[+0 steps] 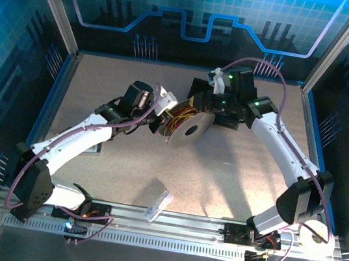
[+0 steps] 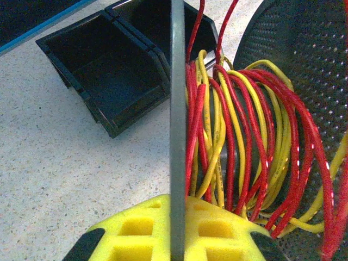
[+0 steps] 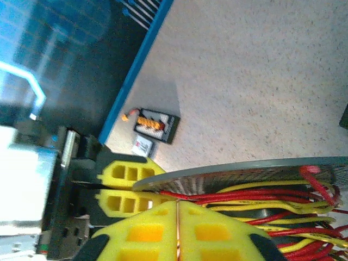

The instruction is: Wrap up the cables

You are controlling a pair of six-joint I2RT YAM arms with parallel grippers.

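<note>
Red and yellow cables (image 2: 239, 141) lie coiled on the spool (image 1: 191, 130), which is held tilted in the air over mid-table. My left gripper (image 2: 176, 220) is clamped on the edge of one spool disc. My right gripper (image 3: 178, 220) is pressed together beside the coil, with a thin orange line in its seam; I can't tell whether that's a cable.

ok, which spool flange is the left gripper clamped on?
The flange seen edge-on in the left wrist view: the grey strip between the pads of the left gripper. The other flange, perforated face showing, stands beyond the cables.
</note>
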